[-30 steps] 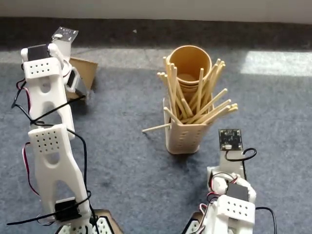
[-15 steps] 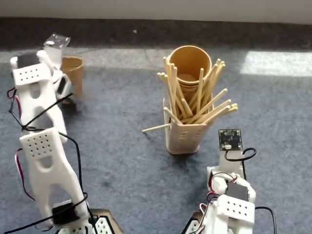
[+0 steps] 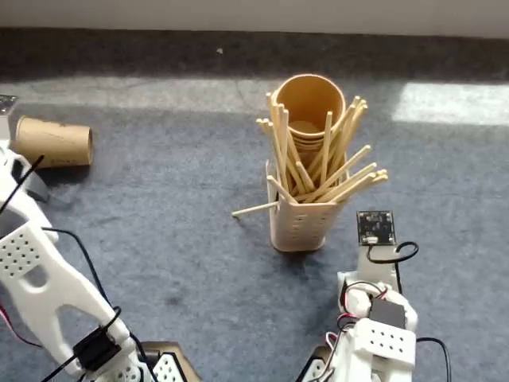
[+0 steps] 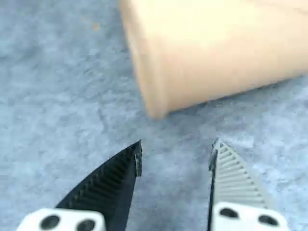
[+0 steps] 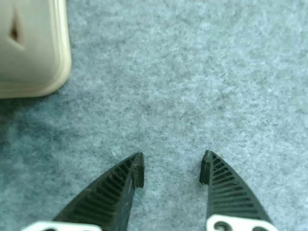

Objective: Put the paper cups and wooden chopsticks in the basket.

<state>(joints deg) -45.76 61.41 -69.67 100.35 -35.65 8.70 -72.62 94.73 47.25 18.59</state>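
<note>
loose paper cup [image 3: 54, 142]: lies on its side near the left edge of the grey tabletop [image 3: 175, 239], towards the far corner; well apart from the basket
basket [image 3: 301, 227]: stands upright mid-tabletop; packed with chopsticks [image 3: 330, 179] that fan out above its rim; a nested cup [image 3: 308, 99] stands at its far side
stray chopstick [image 3: 254, 210]: pokes out sideways at the basket's left wall
left gripper [image 4: 176, 156]: jaws spread wide, gripping nothing; the cup on its side lies just beyond its tips
right gripper [image 5: 172, 168]: jaws parted, empty; over bare tabletop, near a corner of the basket
</note>
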